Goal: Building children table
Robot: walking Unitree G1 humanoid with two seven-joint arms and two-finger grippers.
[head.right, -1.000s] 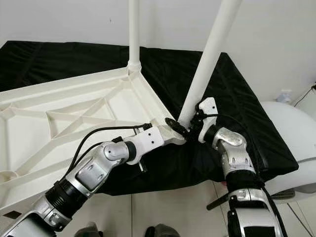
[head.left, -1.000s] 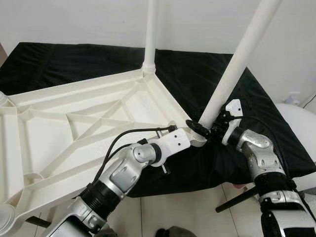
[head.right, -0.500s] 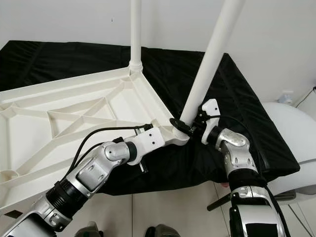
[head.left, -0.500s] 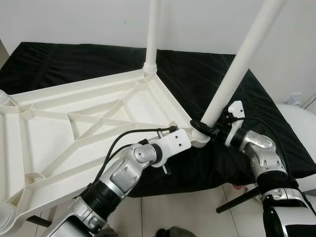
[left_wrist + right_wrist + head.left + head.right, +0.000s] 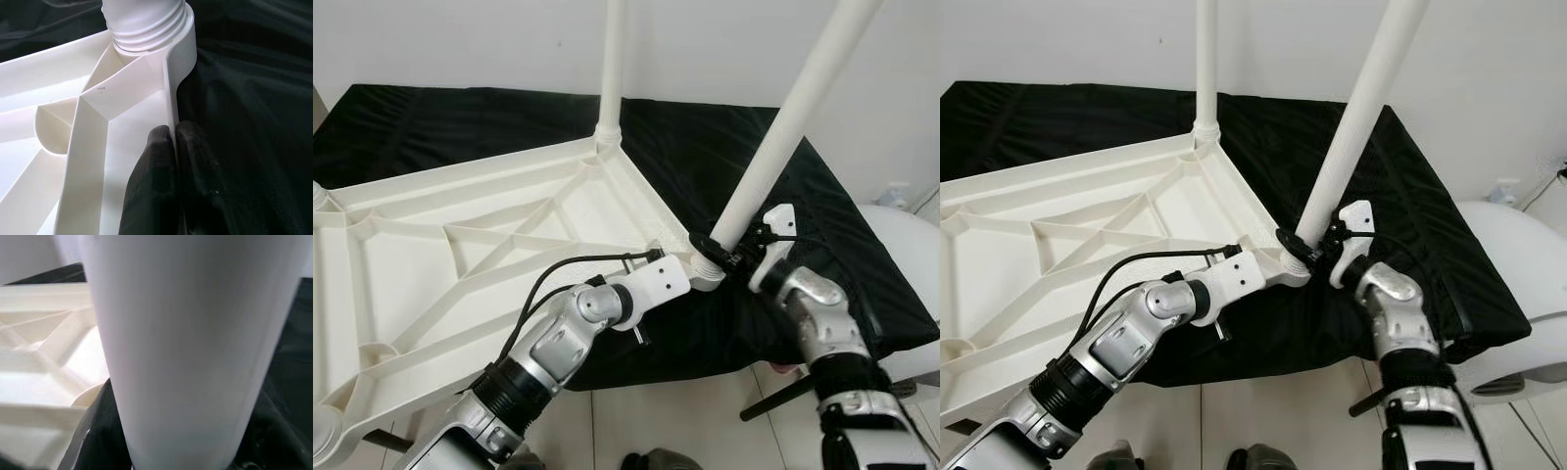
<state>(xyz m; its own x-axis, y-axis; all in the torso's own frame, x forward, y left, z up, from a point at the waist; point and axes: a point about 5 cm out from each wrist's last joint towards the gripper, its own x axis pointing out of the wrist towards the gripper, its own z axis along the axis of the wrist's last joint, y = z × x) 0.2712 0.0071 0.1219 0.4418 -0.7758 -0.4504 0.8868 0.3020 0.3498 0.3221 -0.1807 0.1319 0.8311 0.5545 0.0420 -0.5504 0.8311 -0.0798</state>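
At the near corner socket (image 5: 707, 274) of the upturned tabletop (image 5: 460, 245), right gripper (image 5: 726, 257) is clamped round the base of the upright leg (image 5: 773, 157). Left gripper (image 5: 171, 147) pinches the tabletop rim just beside that socket, fingers nearly together. Vs a sec ago the leg base sits closer into the socket and the right forearm has swung under it, so seating looks underway; leg already upright like the far-corner leg (image 5: 612, 69).

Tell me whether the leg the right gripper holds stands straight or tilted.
Straight. The near leg stands upright in its corner socket, like the far leg. The right gripper clamps its base.
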